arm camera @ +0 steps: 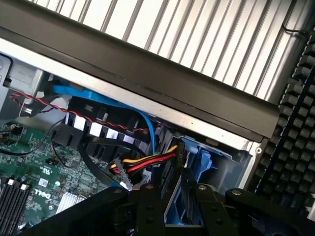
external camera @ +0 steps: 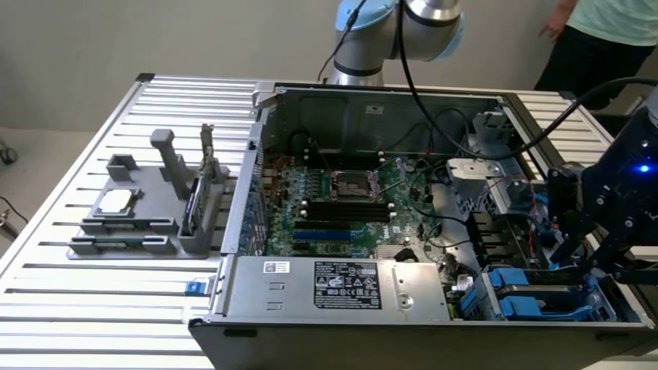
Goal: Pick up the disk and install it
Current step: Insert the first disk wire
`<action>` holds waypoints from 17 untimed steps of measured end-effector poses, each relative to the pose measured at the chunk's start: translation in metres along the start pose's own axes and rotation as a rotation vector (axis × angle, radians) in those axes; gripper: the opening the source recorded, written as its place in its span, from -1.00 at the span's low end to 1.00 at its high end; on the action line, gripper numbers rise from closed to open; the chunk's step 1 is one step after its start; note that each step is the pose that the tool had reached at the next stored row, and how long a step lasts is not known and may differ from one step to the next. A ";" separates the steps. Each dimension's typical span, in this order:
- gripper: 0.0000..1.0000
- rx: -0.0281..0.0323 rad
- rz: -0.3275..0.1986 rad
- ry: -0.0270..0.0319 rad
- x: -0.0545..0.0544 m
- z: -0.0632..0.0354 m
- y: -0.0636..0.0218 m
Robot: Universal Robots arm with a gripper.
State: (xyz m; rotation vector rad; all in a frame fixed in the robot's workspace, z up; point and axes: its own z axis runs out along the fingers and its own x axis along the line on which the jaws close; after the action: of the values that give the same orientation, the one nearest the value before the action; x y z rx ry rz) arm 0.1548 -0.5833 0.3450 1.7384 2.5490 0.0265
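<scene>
Clearly "DELL" on motherboard (arm camera: 27, 195)

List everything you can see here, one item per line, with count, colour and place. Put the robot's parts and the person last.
Computer case: one, dark grey, open on the slatted table.
Motherboard: one, green, on the case floor.
Power supply: one, silver with a black label, at the case's near edge.
Disk: one, in a blue carrier, standing on edge between the gripper's fingers at the drive bay.
Blue drive carriers: at least two, in the bay at the exterior view's right.
Parts holder: one, grey, on the table at the exterior view's left.
Processor chip: one, silver, on the holder.
Gripper: one, black, above the bay.
Arm: one, silver and blue, behind the case.
Person: one, green top, far right.
</scene>
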 end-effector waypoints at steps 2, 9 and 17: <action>-0.39 0.0021 0.001 0.0056 -0.001 0.0002 0.0001; -0.39 0.0104 0.002 0.0190 -0.006 -0.0012 0.0024; -0.39 -0.0003 0.005 0.0505 -0.014 -0.0001 0.0064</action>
State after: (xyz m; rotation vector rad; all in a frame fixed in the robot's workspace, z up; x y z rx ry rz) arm 0.1656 -0.5936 0.3458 1.7657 2.5798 0.0720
